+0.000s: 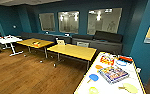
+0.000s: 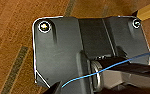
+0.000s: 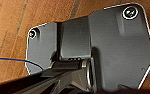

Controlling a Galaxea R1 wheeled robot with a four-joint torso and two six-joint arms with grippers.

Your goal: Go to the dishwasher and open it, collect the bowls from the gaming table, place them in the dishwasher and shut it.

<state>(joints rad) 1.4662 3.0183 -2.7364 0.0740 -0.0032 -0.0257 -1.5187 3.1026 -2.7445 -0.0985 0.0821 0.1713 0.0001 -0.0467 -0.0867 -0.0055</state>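
**Long white worktop seen at lower right of a blue-walled lounge**

A long rectangular worktop with a glossy white top and yellow sides (image 1: 137, 75) is seen at the lower right of the head view. On it a small pale yellow-green round bowl (image 1: 93, 90) is seen near the close end, beside a blue paddle (image 1: 93, 77), a colourful flat box (image 1: 113, 73) and a pale yellow paddle (image 1: 130, 87). Two yellow-topped dining tables (image 1: 72, 51) are placed further back on the brown wooden floor (image 1: 23, 72), before dark sofas (image 1: 108, 37). A small white table (image 1: 8, 39) is seen at far left. Whether either hand is wide or narrow cannot be told: in the wrist views only wooden floor and, in the left one, a yellow edge are seen beyond the robot's own parts.
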